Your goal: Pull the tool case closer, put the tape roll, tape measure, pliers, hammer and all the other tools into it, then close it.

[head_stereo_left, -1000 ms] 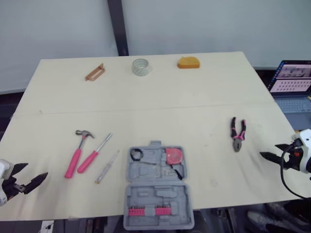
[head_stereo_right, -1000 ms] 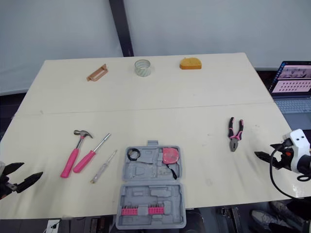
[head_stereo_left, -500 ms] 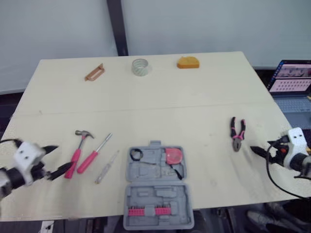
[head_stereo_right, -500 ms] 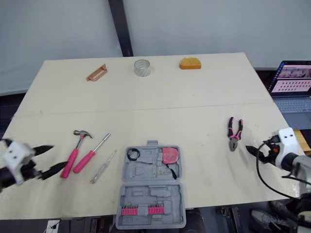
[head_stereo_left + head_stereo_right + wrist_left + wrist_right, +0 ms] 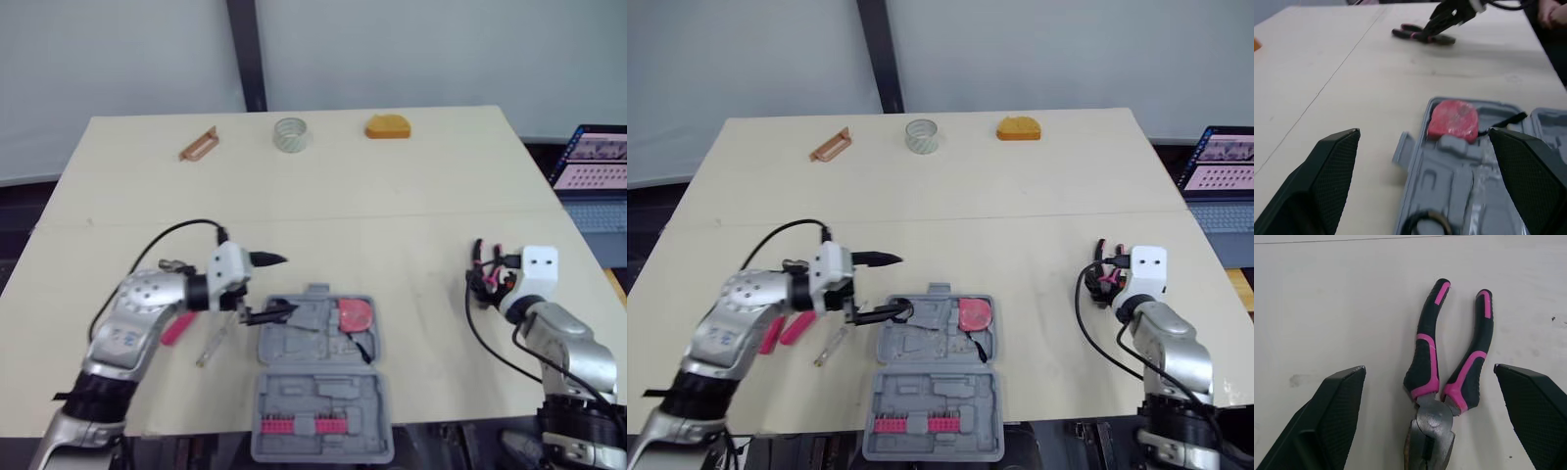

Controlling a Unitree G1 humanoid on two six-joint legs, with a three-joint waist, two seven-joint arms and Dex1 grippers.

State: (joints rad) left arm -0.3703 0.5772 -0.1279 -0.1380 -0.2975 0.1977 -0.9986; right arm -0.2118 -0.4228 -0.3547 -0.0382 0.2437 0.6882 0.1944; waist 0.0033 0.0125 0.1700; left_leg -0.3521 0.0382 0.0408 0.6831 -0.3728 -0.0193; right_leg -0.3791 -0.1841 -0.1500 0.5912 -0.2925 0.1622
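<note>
Head view, tool case (image 5: 323, 394): grey, lying open at the near middle of the desk (image 5: 392, 196); red tape measure (image 5: 354, 314) in its far half, a row of pink bits (image 5: 299, 425) in its near half.
Head view, left hand (image 5: 287, 284): fingers apart at the case's far left corner.
Head view, right hand (image 5: 483, 284): low at the desk's right side.
Left wrist view: black fingers wide apart, the case's moulded grey tray between them.
Right wrist view: fingers wide apart either side of the pliers (image 5: 1430, 382), black-and-pink handles splayed, flat on the desk.
</note>
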